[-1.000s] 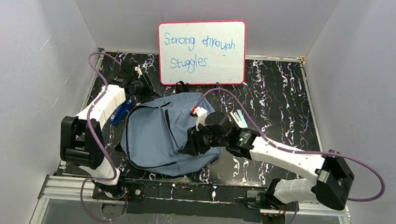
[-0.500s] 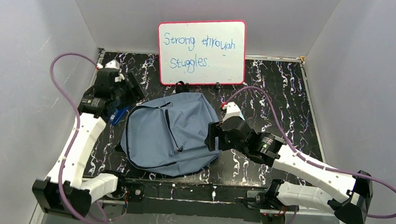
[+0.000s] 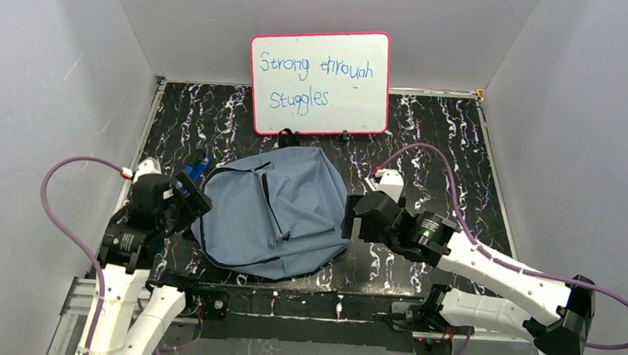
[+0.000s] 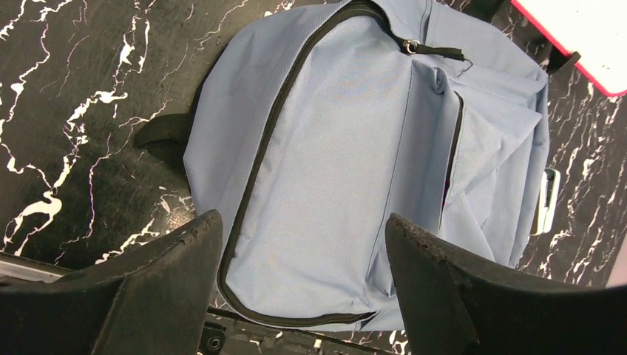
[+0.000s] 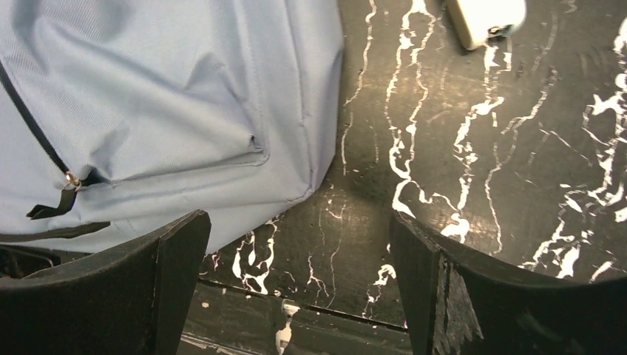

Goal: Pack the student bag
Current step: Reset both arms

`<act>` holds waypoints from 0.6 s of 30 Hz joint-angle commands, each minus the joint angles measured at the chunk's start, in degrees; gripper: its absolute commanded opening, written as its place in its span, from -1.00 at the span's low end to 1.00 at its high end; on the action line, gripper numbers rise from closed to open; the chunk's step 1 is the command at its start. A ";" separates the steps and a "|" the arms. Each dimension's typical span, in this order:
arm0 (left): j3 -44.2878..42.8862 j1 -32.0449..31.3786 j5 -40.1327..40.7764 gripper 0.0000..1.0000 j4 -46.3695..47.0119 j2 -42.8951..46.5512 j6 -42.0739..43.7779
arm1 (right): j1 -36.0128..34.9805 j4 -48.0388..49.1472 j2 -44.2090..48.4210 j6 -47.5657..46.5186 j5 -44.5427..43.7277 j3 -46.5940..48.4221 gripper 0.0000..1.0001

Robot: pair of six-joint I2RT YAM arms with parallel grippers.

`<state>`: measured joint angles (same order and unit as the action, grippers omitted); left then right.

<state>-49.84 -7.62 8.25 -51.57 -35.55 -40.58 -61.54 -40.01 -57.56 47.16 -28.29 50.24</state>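
The student bag [image 3: 271, 212] is a floppy grey-blue backpack lying flat in the middle of the table, its dark zipper lines facing up. It also fills the left wrist view [image 4: 355, 148] and the upper left of the right wrist view [image 5: 148, 96]. My left gripper [image 3: 192, 202] hovers just off the bag's left edge, jaws open and empty [image 4: 303, 225]. Beside the bag's right edge is my right gripper [image 3: 351, 218], also open wide over bare tabletop with nothing between its fingers [image 5: 299, 222].
A pink-framed whiteboard [image 3: 319, 82] stands at the back behind the bag. A blue object [image 3: 197, 168] lies by the bag's upper left. A small white item [image 4: 545, 200] rests just right of the bag [image 5: 484, 16]. Grey walls close in on three sides.
Both grippers have opened and pulled away from the bag. The left arm swung from the back left to the near left; the right arm slid off the bag to its right edge.
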 commanded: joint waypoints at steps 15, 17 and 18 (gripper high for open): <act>-4.55 0.03 1.75 0.59 0.26 4.68 0.16 | 0.04 -1.34 17.76 -6.88 -20.14 5.35 0.97; -5.18 -0.02 1.68 0.59 0.23 4.00 0.93 | 0.06 -0.55 18.50 -9.01 -21.19 6.01 0.97; -5.25 0.02 1.68 0.59 0.19 3.90 1.20 | 0.04 0.03 18.80 -9.95 -21.45 6.13 0.97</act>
<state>-52.69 -7.62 8.38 -52.23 -30.46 -41.30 -61.52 -43.38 -40.18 42.81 -44.16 53.17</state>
